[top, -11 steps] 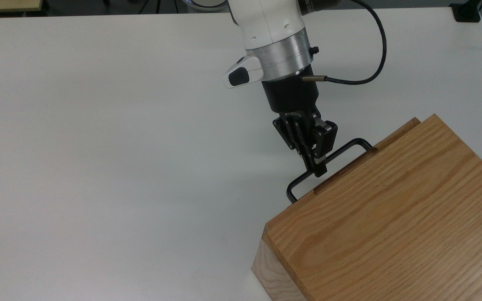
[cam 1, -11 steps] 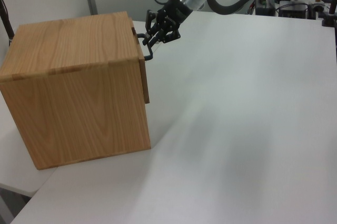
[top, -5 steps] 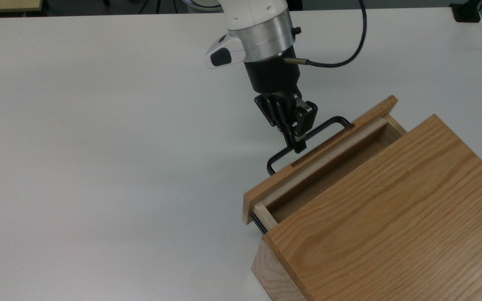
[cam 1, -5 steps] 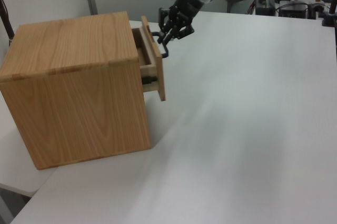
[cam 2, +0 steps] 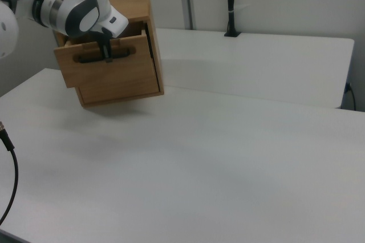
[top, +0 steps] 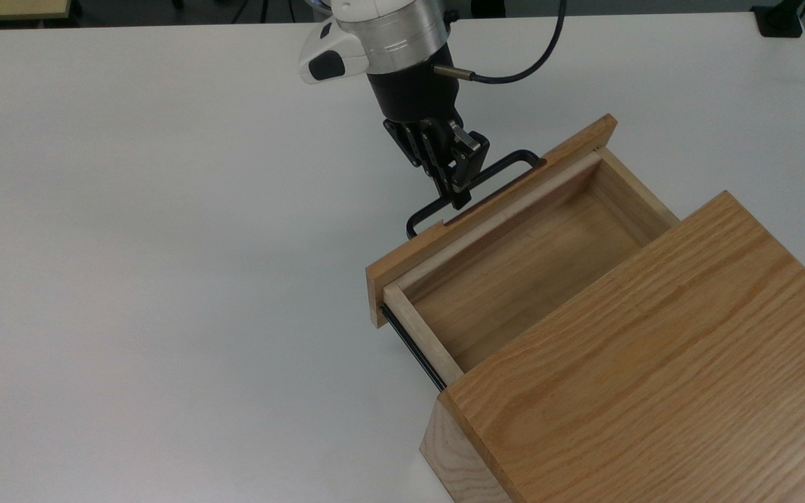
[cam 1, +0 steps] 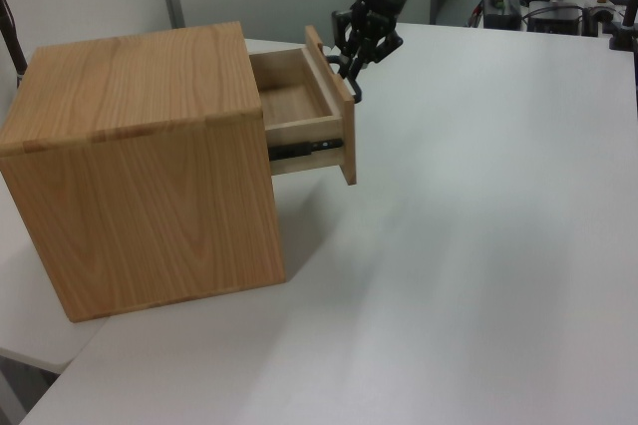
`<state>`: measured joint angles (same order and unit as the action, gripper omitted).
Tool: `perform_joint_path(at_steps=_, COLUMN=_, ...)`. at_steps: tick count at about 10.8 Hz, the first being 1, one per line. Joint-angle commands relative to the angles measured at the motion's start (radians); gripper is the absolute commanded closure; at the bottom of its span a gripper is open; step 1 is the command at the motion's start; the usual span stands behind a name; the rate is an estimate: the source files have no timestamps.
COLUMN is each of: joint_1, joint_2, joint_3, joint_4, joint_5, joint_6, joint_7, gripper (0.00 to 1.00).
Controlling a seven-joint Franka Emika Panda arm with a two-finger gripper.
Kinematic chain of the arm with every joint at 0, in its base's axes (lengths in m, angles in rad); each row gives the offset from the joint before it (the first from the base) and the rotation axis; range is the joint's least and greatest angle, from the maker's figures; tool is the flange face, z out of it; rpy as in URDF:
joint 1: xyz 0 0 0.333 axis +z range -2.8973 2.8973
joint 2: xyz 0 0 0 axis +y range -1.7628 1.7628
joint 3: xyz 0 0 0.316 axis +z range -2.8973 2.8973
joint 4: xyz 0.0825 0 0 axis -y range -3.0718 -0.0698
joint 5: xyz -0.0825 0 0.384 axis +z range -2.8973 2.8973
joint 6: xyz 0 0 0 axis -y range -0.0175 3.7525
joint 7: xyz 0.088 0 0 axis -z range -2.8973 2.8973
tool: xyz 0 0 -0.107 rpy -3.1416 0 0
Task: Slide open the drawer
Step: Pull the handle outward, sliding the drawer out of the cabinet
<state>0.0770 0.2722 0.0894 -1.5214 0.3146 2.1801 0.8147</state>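
The drawer [top: 521,272] stands pulled well out of the oak casing [top: 654,363], its light-wood tray empty inside. A black side rail [top: 413,346] shows along its near side. My gripper [top: 460,197] is shut on the thin black handle [top: 507,165] at the middle of the oak front panel, reaching in from the top view's upper left. In the left view the gripper [cam 1: 351,64] holds the handle to the right of the open drawer [cam 1: 294,101]. In the right view the gripper [cam 2: 106,52] comes down in front of the drawer's front panel [cam 2: 130,60].
The casing [cam 1: 140,166] sits at a corner of the white table [top: 165,279], close to the table's edges. A black post [cam 2: 230,3] stands at the table's far edge in the right view. A black cable [cam 2: 12,180] hangs at the right view's lower left.
The drawer went from shut to pulled far out of the casing. My gripper moved up and left in the top view, keeping hold of the handle.
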Motion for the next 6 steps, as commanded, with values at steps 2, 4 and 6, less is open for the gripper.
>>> perform_joint_path(at_steps=2, joint_1=-0.04, joint_2=-0.074, joint_3=0.003, joint_4=-0.086, joint_5=-0.015, joint_6=-0.103, joint_7=-0.068, gripper=0.95)
perform_joint_path(at_steps=4, joint_1=-0.057, joint_2=-0.086, joint_3=0.003, joint_4=-0.1, joint_5=-0.029, joint_6=-0.144, joint_7=-0.087, gripper=0.95)
perform_joint_path(at_steps=6, joint_1=-0.071, joint_2=-0.099, joint_3=0.001, joint_4=-0.103, joint_5=-0.032, joint_6=-0.184, joint_7=-0.101, gripper=0.95)
